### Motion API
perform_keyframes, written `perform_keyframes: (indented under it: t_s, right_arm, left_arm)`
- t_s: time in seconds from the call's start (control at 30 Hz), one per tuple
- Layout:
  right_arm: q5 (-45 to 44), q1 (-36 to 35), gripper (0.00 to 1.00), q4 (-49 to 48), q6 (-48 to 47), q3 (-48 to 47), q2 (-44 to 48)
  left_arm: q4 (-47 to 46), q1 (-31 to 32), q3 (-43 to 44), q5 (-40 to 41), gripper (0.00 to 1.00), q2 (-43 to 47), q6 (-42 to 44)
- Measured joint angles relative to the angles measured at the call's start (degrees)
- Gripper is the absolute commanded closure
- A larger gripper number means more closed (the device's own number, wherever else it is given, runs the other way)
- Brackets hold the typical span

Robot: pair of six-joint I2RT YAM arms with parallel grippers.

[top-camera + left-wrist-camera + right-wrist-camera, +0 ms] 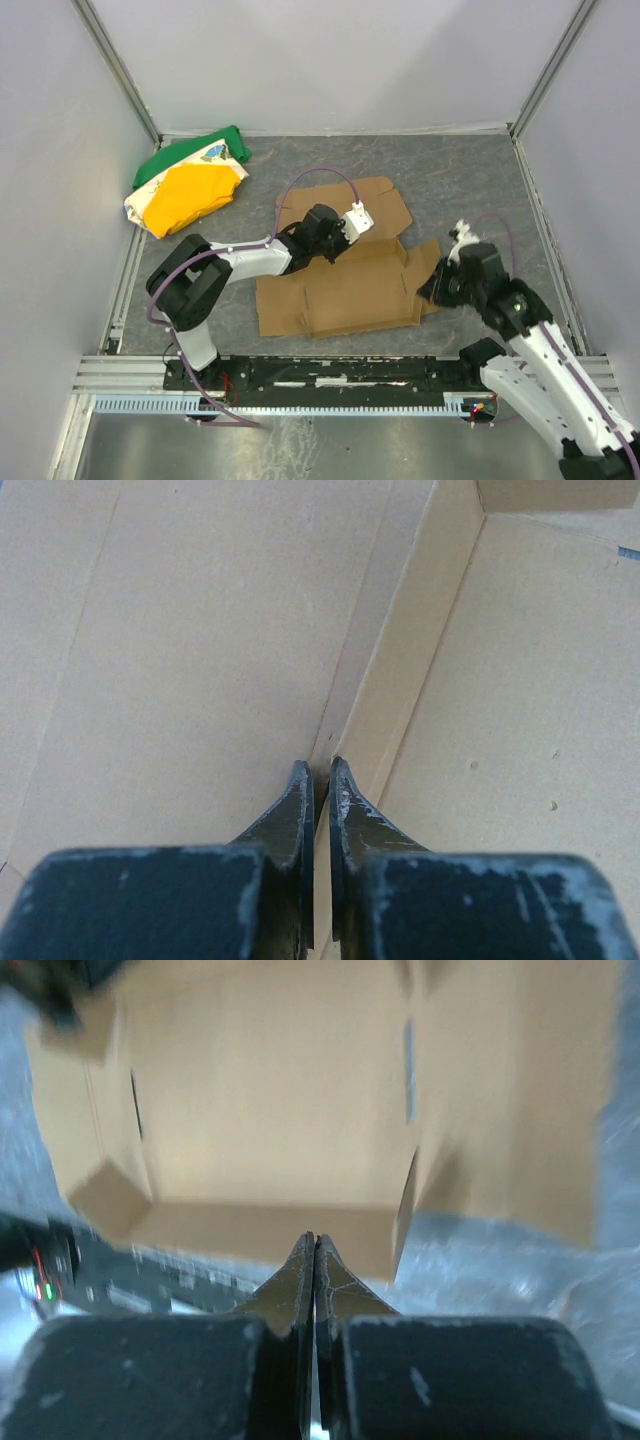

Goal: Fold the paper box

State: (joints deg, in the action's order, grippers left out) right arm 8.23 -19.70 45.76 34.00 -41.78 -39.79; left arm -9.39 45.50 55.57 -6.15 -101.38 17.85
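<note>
Roughly mid-table, the paper box (340,290) lies mostly flat as a brown die-cut sheet with only some walls partly raised — an early stage of the fold, by my reckoning. The left gripper (318,775) sits over the sheet's middle, its fingers pressed together at the top edge of a raised wall panel (420,630). A thin sliver of cardboard seems pinched between them, though the gap is too narrow to be sure. The right gripper (314,1245) is at the box's right edge in a blurred view, fingers shut flat against each other with nothing visible between. To do this step well, I would hold the left pinch on the top edge as an anchor. The right's closed tips can serve as a blunt pusher — nudging the side flap upright along its scored line, not dragging the whole sheet across the grey table (470,180).
</note>
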Motion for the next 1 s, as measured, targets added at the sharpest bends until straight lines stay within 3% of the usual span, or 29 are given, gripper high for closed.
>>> perform_keyframes:
  t_s: [0.13,0.33,0.67,1.0]
  right_arm:
    - [-0.6,-11.6,0.99,4.1,6.0,9.0,8.7]
    - [-2.2,-18.6,0.99,6.2,11.1,14.1,8.1]
    - [-5.4,-22.6,0.99,-1.7,12.4,13.9,-10.4]
    - [-10.4,-22.8,0.99,-7.7,12.5,6.8,-20.0]
  left_arm:
    - [-0.2,-0.1,0.2,0.0,0.97,-0.3,0.0]
    - [-0.4,-0.1,0.5,0.0,0.97,-0.7,0.0]
    - [-0.4,-0.1,0.5,0.0,0.97,-0.7,0.0]
    - [-0.4,0.0,0.5,0.0,0.97,-0.7,0.0]
